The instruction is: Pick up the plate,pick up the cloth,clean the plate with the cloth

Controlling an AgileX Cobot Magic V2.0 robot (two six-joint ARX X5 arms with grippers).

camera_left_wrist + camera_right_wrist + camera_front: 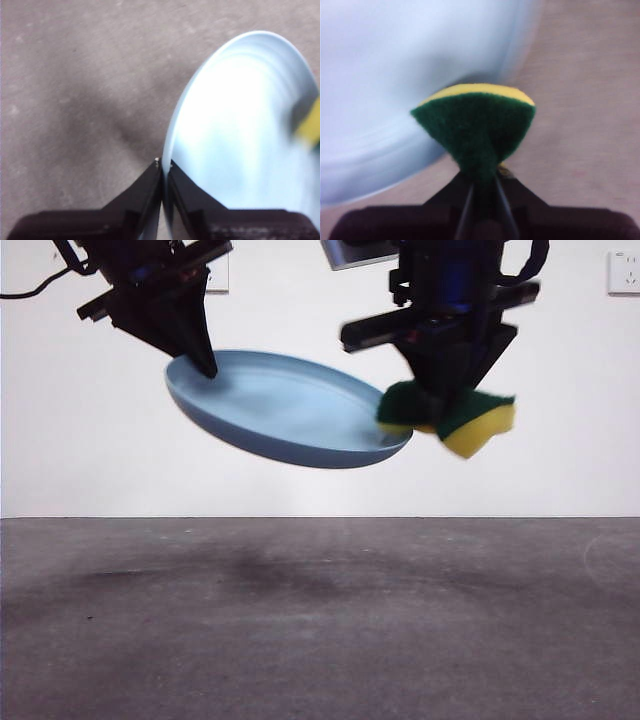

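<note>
Left gripper (205, 365) pinches the stiff, probably light, slippery plate (285, 405) by its rim; right gripper (440, 415) squeezes the soft sponge (455, 420) beside the opposite edge.

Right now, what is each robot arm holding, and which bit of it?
The left pincer pinches the plate by its rim. The right pincer squeezes the sponge across its middle, folding it.

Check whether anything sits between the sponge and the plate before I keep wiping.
Nothing visible does. The right gripper holds the sponge right at the plate rim, opposite the left gripper pinching the other edge.
</note>
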